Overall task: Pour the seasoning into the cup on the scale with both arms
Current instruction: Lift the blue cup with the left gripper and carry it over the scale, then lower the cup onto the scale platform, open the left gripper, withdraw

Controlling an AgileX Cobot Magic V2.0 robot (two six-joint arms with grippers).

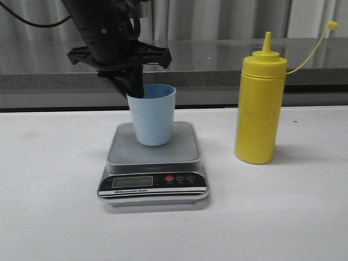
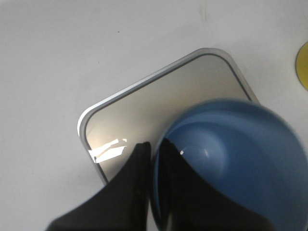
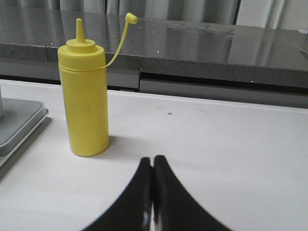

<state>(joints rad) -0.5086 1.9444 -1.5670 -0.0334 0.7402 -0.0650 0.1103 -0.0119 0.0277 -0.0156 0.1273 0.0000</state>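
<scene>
The pale blue cup (image 1: pixel 155 117) stands upright on the platform of the silver-grey scale (image 1: pixel 155 163). My left gripper (image 1: pixel 133 87) comes down from above and is shut on the cup's left rim, one finger inside and one outside. In the left wrist view the cup (image 2: pixel 240 159) wall sits pinched at the left gripper (image 2: pixel 155 146) over the scale (image 2: pixel 159 96). The yellow seasoning bottle (image 1: pixel 260 109) stands upright right of the scale, cap strand dangling off. My right gripper (image 3: pixel 152 161) is shut on nothing, well above the table, apart from the seasoning (image 3: pixel 86 106).
A grey counter ledge (image 1: pixel 217 60) runs along the back of the white table (image 1: pixel 54 206). In the right wrist view the scale's corner (image 3: pixel 19 125) lies left of the bottle. The bottle's edge (image 2: pixel 303 65) shows in the left wrist view.
</scene>
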